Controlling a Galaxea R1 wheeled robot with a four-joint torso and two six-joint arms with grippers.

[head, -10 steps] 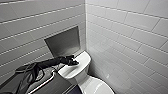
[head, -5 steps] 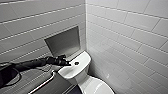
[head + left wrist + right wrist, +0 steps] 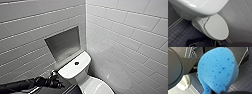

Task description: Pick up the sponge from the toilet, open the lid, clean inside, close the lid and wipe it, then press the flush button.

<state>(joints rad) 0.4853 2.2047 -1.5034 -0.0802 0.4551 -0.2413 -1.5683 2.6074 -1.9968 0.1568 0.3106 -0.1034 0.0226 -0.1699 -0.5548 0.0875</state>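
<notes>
Status: pickup step looks done. The sponge (image 3: 218,70) is off the toilet (image 3: 82,75) and hangs clear above the dark floor tiles (image 3: 245,72). It is pinched at one end by the right gripper (image 3: 217,92), which is closed onto it (finger detail is poor; judged from the sponge being carried free of any surface). Remaining, by my reading: nothing. The lid (image 3: 216,28) lies flat over the bowl, with no gap seen and nothing on it. The flush button (image 3: 76,63) sits in the centre of the tank top (image 3: 75,70) with nothing near it. Pose: the left arm (image 3: 22,85) comes in low from the robot's left, approx. level, reaching fwd. The left gripper (image 3: 53,79) is just beside the tank's near corner (contact not determinable) and apart from the lid. Whether it is open or closed: cannot tell. Approx. all six steps complete.
</notes>
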